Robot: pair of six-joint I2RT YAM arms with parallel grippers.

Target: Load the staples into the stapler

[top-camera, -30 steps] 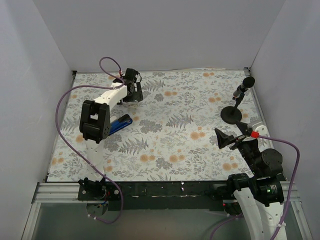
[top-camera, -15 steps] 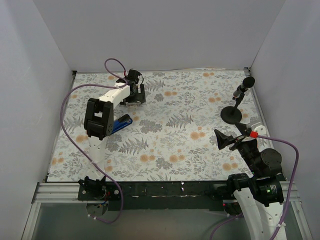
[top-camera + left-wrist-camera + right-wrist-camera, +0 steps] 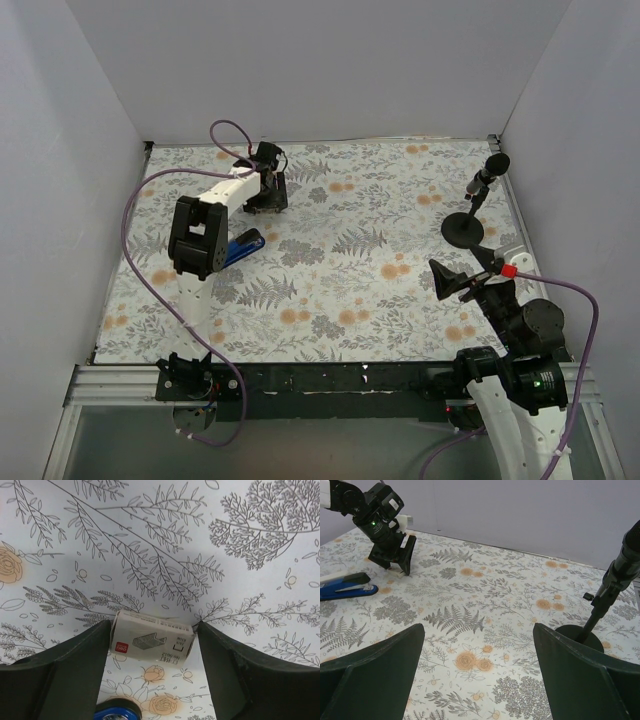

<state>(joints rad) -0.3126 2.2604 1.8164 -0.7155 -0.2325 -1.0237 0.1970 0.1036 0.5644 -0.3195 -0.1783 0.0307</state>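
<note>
The staples (image 3: 150, 642) are in a small pale cardboard box lying flat on the floral table. My left gripper (image 3: 153, 628) points down over it at the far left of the table (image 3: 266, 198), one finger against each short end of the box. From above, the box is hidden under the gripper. The blue stapler (image 3: 240, 247) lies closed on the table just nearer than that gripper, and its blue tip (image 3: 117, 712) shows at the bottom of the left wrist view. My right gripper (image 3: 477, 630) hangs open and empty at the near right (image 3: 452, 278), far from both.
A black microphone stand (image 3: 470, 215) with a round base stands at the right, close beyond my right gripper and also in its wrist view (image 3: 605, 595). White walls close the table on three sides. The left arm's purple cable (image 3: 140, 200) loops over the left side.
My left gripper has sunk a little onto the box, and its fingers have closed in from wide open to the box's ends. The right arm and the stapler have not moved.
</note>
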